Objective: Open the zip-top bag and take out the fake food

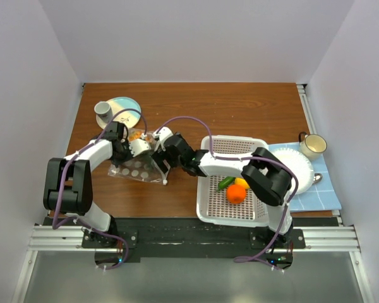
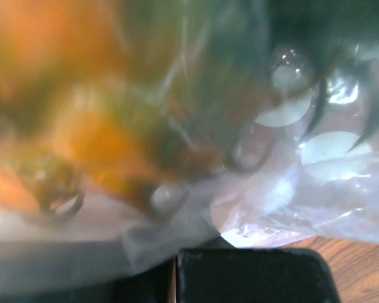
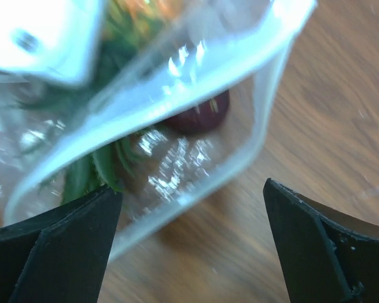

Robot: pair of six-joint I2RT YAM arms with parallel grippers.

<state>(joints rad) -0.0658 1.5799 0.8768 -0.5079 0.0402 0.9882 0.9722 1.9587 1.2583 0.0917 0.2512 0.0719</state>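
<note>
The left arm reached forward from its base, folded at a raised elbow, with the forearm angled right toward the table's middle. The left gripper was pinched fully together on the plastic of the zip-top bag. The right arm bent at its elbow and stretched left across the table, bringing its wrist close to the left one. The right gripper had its 2 black fingers spread wide, gripping nothing.

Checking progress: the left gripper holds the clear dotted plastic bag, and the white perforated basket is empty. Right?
Not empty: the top view shows the white perforated basket holding a round orange, a yellow lemon and a green piece. The left gripper does hold the clear dotted bag.
</note>
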